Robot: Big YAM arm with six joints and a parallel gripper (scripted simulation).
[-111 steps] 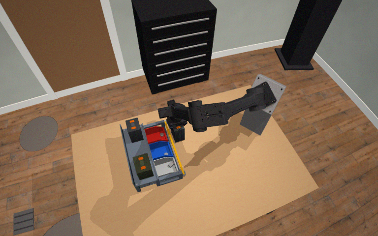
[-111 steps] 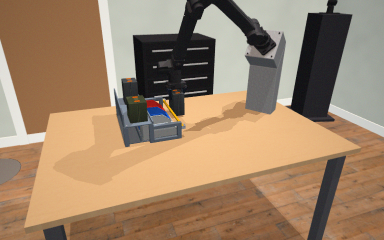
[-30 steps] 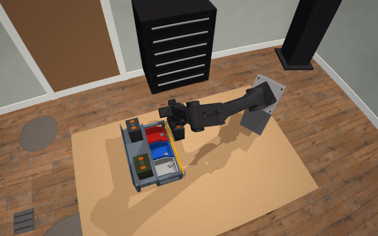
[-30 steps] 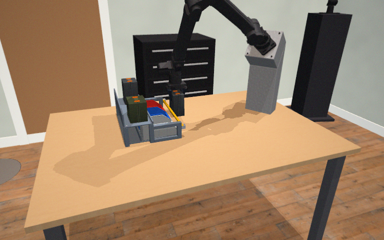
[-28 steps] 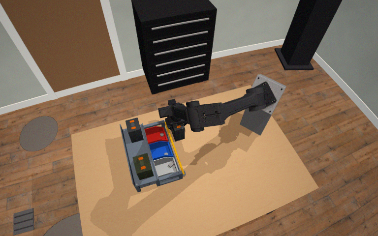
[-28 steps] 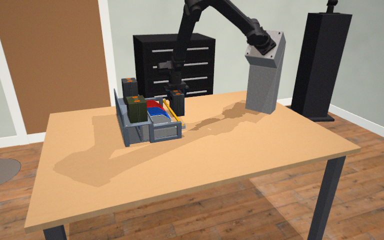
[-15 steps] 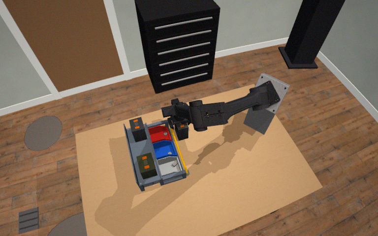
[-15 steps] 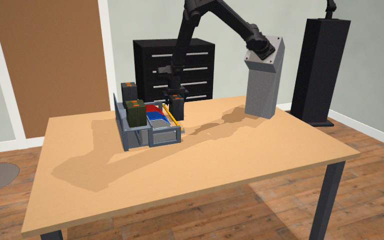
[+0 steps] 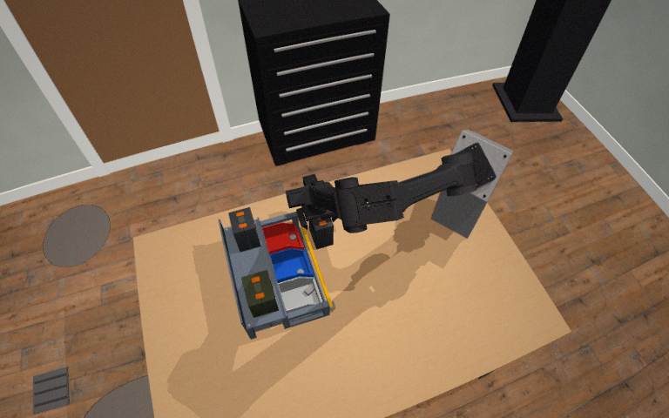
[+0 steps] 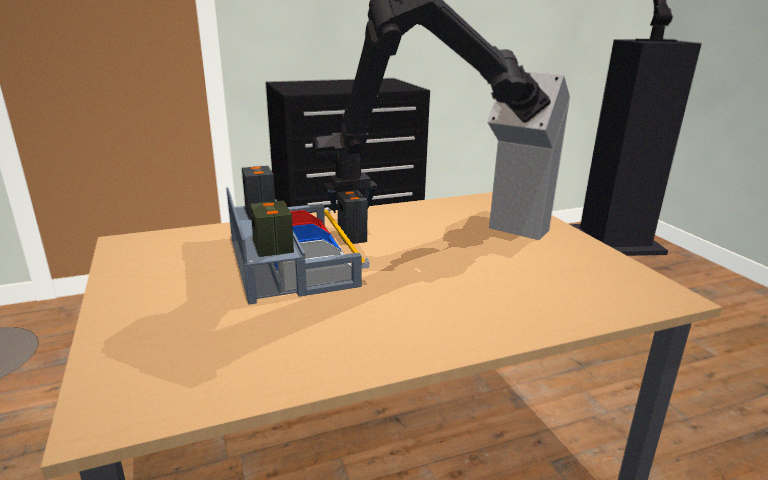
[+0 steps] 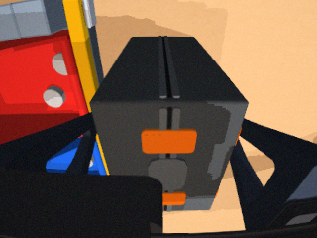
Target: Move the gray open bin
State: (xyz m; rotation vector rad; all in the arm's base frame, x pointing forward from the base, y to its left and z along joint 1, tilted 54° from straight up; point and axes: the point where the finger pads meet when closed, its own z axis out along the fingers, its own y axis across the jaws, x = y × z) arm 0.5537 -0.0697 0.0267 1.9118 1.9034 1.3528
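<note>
Jaws of the gripper nearest in the wrist view; spread wide, one to either side of a black case with orange latches. No grip is judged to be made. The case is stood upright on the counter, just right of the shelf.

Further left, the yellow bar is seen along the shelf's front. Behind it, from far to near, are lodged the red bin, the blue bin and the gray bin. Above and behind, a dark case is carried at the far end, an olive case at the near end.

Progress: the gray bin is upright in the shelf, not yet taken out. Grasping, lifting past the bar, carrying and level setting-down are all left. The black case appears to be dealt with first, perhaps as an obstacle; its removal is likewise unfinished.

Obscured: the gray bin is outside the wrist view. A small angular part is made out in it from the top; its kind and any others cannot be told. Fingertips are largely masked by the case, so contact cannot be confirmed.

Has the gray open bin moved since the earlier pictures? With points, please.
No. The gray open bin (image 9: 295, 296) (image 10: 318, 248) still sits in the same spot on the blue-gray shelf (image 9: 307, 318) (image 10: 301, 278) (image 11: 25, 21), beside the blue open bin (image 9: 290, 266) (image 10: 308, 232) (image 11: 66, 160).
</note>
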